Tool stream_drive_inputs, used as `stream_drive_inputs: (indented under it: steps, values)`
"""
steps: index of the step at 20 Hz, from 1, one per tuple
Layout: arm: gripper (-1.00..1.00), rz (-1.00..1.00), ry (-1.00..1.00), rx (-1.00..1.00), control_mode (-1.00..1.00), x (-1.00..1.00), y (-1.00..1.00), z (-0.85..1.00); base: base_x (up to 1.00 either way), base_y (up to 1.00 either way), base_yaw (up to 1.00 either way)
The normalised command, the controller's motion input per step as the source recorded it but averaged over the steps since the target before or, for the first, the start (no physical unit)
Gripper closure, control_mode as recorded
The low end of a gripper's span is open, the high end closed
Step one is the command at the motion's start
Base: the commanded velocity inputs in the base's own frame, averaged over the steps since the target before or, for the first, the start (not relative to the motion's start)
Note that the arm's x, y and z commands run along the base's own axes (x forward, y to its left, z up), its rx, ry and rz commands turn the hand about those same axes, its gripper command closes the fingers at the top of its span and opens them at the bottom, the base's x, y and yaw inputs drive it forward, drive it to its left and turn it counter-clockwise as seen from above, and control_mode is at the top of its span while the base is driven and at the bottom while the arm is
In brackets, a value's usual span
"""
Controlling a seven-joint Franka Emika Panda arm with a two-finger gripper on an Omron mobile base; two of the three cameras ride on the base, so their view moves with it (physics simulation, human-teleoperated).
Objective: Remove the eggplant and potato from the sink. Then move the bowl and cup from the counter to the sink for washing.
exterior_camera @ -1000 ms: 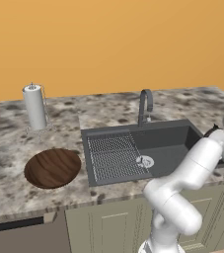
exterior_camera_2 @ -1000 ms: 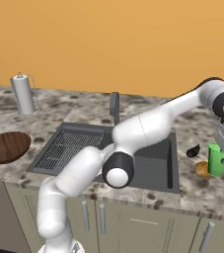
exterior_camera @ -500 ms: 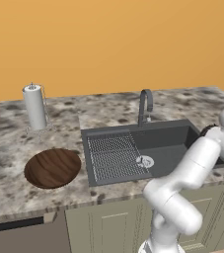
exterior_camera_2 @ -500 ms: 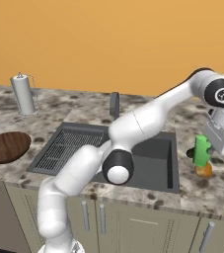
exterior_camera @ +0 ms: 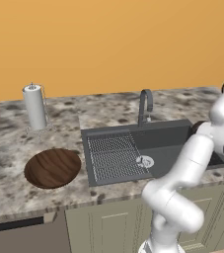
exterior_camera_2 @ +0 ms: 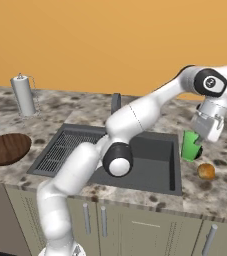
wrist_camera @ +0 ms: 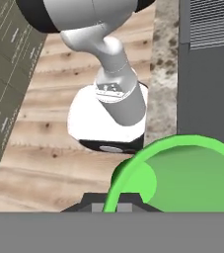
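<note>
With the sink [exterior_camera_2: 155,165] empty and the potato [exterior_camera_2: 206,171] out at right, the gripper [exterior_camera_2: 199,141], clamped on the green cup [exterior_camera_2: 189,145], carries it; the bowl [exterior_camera_2: 6,148] waits far left.

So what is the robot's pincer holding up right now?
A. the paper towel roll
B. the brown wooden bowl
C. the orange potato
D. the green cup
D: in the right base view the pincer is shut on the rim of the green cup, lifted over the counter just right of the sink, while the potato lies on the counter and the bowl sits far off to the left.
</note>
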Motion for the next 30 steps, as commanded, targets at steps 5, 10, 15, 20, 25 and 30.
stream_drive_inputs:
  steps: [5,10,15,20,25,30]
  values:
    - [1.00,0.00,0.11,0.00,-1.00,0.24,0.40,-0.05,0.00,0.00,0.00]
    - [1.00,0.00,0.11,0.00,-1.00,0.23,0.36,-0.11,0.00,0.00,0.00]
    - [1.00,0.00,0.02,-0.04,-1.00,0.17,0.39,-0.14,0.00,0.00,0.00]
    - [1.00,-0.02,0.00,-0.03,-1.00,0.11,0.33,-0.15,0.00,0.00,0.00]
    - [1.00,-0.09,-0.15,-0.07,-1.00,0.09,0.34,-0.23,0.00,0.00,0.00]
    - [1.00,-0.10,-0.26,-0.20,-1.00,0.15,0.26,-0.22,0.00,0.00,0.00]
